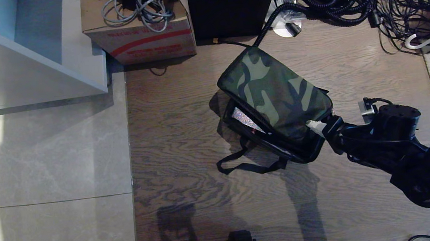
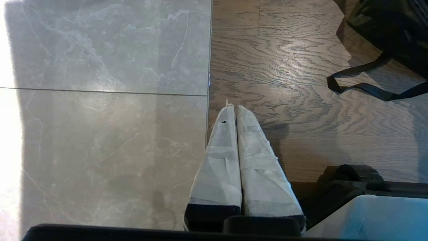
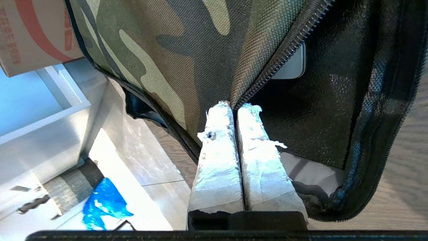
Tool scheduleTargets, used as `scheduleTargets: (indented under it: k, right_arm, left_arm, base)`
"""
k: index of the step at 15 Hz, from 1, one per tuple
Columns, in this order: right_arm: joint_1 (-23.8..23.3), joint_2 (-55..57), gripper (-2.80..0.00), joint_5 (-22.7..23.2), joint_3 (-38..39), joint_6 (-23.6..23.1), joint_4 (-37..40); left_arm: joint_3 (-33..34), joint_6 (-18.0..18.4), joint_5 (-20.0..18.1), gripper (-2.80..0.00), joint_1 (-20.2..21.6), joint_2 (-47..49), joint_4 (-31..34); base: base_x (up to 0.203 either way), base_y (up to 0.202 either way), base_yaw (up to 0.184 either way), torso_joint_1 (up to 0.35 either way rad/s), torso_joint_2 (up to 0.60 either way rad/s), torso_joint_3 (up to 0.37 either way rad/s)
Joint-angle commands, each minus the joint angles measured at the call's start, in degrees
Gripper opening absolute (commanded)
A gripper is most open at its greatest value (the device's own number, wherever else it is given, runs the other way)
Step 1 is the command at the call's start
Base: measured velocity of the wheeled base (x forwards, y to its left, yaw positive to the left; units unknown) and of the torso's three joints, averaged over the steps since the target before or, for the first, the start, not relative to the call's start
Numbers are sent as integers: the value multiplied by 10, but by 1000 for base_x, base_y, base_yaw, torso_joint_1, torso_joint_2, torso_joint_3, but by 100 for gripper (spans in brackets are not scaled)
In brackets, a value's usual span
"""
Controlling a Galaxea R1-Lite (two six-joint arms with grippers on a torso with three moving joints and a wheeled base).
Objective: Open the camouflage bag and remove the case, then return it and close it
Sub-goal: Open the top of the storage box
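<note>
The bag (image 1: 276,94) sits on the wood floor (image 1: 186,147), boxy and soft, with a green camouflage cloth lid. The lid is lifted at one edge, and a sparkly bit of the case (image 1: 246,120) peeks out. The right gripper (image 1: 318,126) pinches the lid's zipper edge between its white taped fingers (image 3: 217,160). The left gripper (image 2: 235,107) hangs over the floor, fingers pressed together.

Camouflage bag (image 1: 275,90): green/olive/tan camo lid, black sides, black strap (image 1: 243,165). Case (image 1: 246,120) inside shows a pale speckled face. Wood-grain brown floor (image 1: 185,139) beside grey marbled tiles (image 1: 45,174). Cardboard box (image 1: 142,36): brown with red stripe and lettering. Right gripper (image 3: 235,107) fingers wrapped white; left gripper (image 2: 234,108) the same.
</note>
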Motion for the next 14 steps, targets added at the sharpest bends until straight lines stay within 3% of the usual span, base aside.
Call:
scheduleTargets:
  k: [1,5,14]
  right_arm:
    - [0,0,-280,1,0,-1,-4]
    - [-25,-25,-280,2,-38,-29,-5]
    - [-87,-37,-280,4,-134,-33,-1]
  left_arm:
    - [0,0,0,-280,0,0,0]
    - [0,0,0,-280,0,0,0]
    - [0,0,0,-280,0,0,0]
  base:
    - [0,0,0,0,0,0]
    - [0,0,0,0,0,0]
    - [0,0,0,0,0,0]
